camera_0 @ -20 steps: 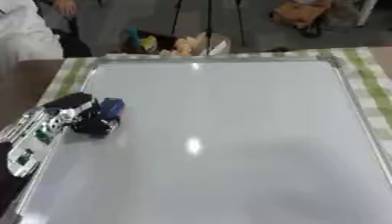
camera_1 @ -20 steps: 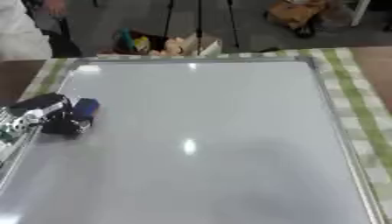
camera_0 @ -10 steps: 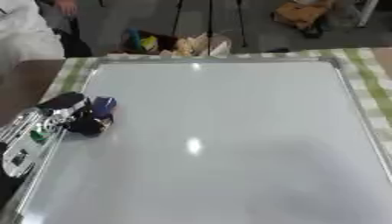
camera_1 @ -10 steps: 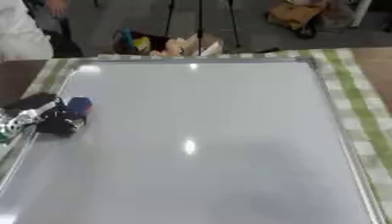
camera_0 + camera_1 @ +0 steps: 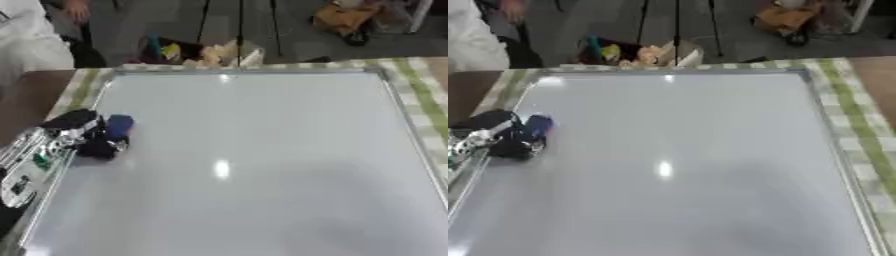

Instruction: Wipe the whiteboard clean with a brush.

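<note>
A large whiteboard [image 5: 262, 150] with a metal frame fills most of both eye views; its surface looks blank, with one glare spot in the middle. My left hand [image 5: 83, 135] lies at the board's left edge, about a third of the way down, its fingers curled round a small blue brush [image 5: 117, 125] that rests on the board. The arm behind it runs off toward the lower left corner. My right hand shows in neither view.
The board lies on a green and white checked cloth [image 5: 420, 95]. Past its far edge stand a box of coloured items [image 5: 197, 52] and tripod legs on a grey floor. A person in white [image 5: 31, 45] is at the far left.
My left hand with the blue brush has slid a little farther left at the board's left edge. The camera view has barely shifted.
</note>
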